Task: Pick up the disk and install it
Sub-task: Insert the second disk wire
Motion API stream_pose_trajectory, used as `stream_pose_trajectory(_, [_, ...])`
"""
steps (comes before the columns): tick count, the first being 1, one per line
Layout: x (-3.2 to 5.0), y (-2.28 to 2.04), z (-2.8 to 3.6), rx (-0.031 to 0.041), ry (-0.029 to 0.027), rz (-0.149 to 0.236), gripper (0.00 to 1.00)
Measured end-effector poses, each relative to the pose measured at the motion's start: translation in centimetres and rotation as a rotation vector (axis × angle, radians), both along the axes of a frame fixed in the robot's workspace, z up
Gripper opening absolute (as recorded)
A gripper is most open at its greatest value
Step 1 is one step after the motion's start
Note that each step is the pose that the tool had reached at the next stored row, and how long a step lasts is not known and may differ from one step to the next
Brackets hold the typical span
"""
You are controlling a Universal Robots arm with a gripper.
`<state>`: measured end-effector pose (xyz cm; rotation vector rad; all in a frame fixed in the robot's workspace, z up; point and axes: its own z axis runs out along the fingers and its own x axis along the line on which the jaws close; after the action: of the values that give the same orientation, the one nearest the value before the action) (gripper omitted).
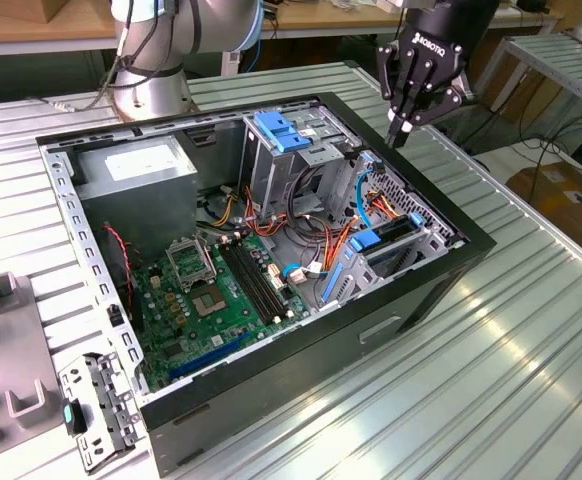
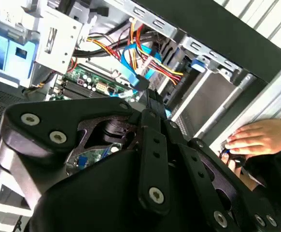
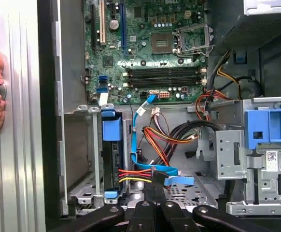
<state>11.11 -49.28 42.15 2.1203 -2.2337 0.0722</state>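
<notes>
The end effector (image 1: 403, 128) is seen closed and empty above the open case (image 1: 451, 262), at two o'clock from the motherboard (image 1: 211, 300), while the disk (image 3: 111, 159), blue-railed, is judged already seated in its bay, so release seems finished.

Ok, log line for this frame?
claw: shut, empty, above open case | disk: edge-on in drive bay | person's hand: outside case wall
</notes>
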Motion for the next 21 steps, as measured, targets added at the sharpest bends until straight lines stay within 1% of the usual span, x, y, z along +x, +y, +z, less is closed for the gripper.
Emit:
stream_pose_trajectory(1, [0.02, 0.35, -0.54, -0.0142, 0.0009, -0.006, 0.11])
stream_pose_trajectory(2, [0.01, 0.47, -0.99, -0.0379, 0.0021, -0.020, 0.11])
stream_pose_trajectory(3, [0.01, 0.47, -1.20, -0.0391, 0.0031, -0.033, 0.11])
stream_pose_trajectory(6, [0.01, 0.48, -1.70, -0.0395, 0.0057, -0.076, 0.11])
stream_pose_trajectory(7, [0.01, 0.52, -1.99, -0.0395, 0.0073, -0.091, 0.11])
stream_pose_trajectory(8, [0.00, 0.61, -2.13, -0.0396, 0.0082, -0.095, 0.11])
stream_pose_trajectory(10, [0.01, 1.06, -2.58, -0.0397, 0.0107, -0.099, 0.11])
stream_pose_trajectory(11, [0.01, 1.40, -2.91, -0.0396, 0.0126, -0.102, 0.11])
stream_pose_trajectory(12, [0.01, 1.70, -3.24, -0.0433, 0.0134, -0.106, 0.11])
stream_pose_trajectory(14, [0.02, 1.95, -3.41, -0.0563, 0.0128, -0.107, 0.11])
stream_pose_trajectory(16, [0.01, 2.18, -3.52, -0.0731, 0.0119, -0.108, 0.11])
stream_pose_trajectory(18, [0.01, 2.30, -3.58, -0.0986, 0.0106, -0.109, 0.11])
stream_pose_trajectory(19, [0.01, 2.37, -3.61, -0.1160, 0.0096, -0.109, 0.17])
stream_pose_trajectory(20, [0.01, 2.44, -3.65, -0.1295, 0.0089, -0.109, 0.17])
stream_pose_trajectory(21, [0.01, 2.60, -3.74, -0.1395, 0.0084, -0.109, 0.24])
